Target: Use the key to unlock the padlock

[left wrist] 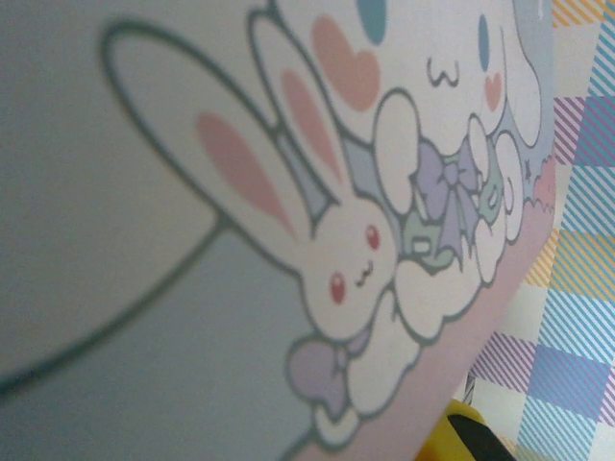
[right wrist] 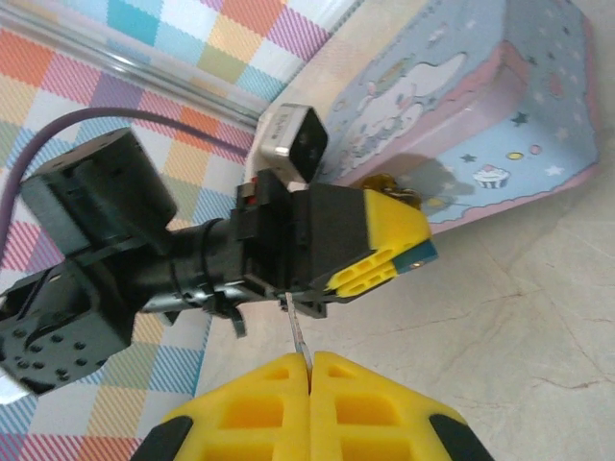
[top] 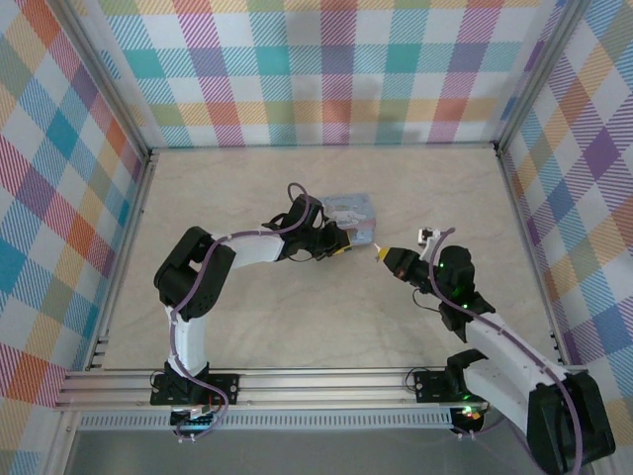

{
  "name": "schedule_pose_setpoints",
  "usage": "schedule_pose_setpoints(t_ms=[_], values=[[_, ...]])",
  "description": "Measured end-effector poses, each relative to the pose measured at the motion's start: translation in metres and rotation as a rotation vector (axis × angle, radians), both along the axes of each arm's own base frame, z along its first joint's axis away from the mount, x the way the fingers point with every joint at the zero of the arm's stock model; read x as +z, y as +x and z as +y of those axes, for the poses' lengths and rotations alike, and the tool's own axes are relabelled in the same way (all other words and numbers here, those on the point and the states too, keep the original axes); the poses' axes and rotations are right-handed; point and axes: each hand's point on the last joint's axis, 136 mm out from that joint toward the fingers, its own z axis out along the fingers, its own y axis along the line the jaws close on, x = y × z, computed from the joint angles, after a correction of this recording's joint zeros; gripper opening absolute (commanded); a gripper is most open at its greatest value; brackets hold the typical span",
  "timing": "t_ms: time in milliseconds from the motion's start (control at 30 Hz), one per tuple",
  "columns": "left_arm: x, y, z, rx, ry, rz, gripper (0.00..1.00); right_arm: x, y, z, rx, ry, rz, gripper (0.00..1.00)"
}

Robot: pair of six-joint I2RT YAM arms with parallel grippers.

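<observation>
In the top external view, the left gripper [top: 343, 247] is seen reached out to the middle of the table [top: 297, 327], set against the near side of the pale-blue tin [top: 352, 210]. The right gripper [top: 382, 253] is pointed at it from just beside, yellow tip toward yellow tip. Whether either tool is apart or together cannot be told from this height. In the left wrist view, the tin's printed face with its white cartoon figures is pressed close and blurred. A yellow fingertip [left wrist: 461, 434] is caught at the bottom edge, and the state of the left tool cannot be told here either. In the right wrist view, the right gripper's two yellow fingers are shown brought together at the bottom and clamped on the key [right wrist: 296, 332], whose thin metal blade is held upright and aimed at the underside of the left gripper's black body. One yellow finger of the left gripper is seen above, with the tin lying tilted behind it. A small amber-brown object [right wrist: 384, 182] is glimpsed between that finger and the tin's side. Whether it is the padlock cannot be told.
</observation>
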Motion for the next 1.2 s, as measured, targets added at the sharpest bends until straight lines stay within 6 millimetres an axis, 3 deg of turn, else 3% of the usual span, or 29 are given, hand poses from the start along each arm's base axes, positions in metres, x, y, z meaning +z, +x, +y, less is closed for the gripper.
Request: schedule_pose_setpoints(t_ms=[233, 933, 1200], values=[[0.009, -0.001, -0.002, -0.004, -0.023, -0.003, 0.1, -0.033, 0.006, 0.01, -0.009, 0.01, 0.087, 0.0], [0.024, 0.003, -0.01, -0.006, -0.099, -0.027, 0.1, -0.059, 0.02, 0.036, -0.008, 0.058, 0.145, 0.0], [0.025, 0.003, -0.01, -0.004, -0.104, -0.027, 0.1, -0.057, 0.027, 0.04, -0.01, 0.07, 0.136, 0.0]])
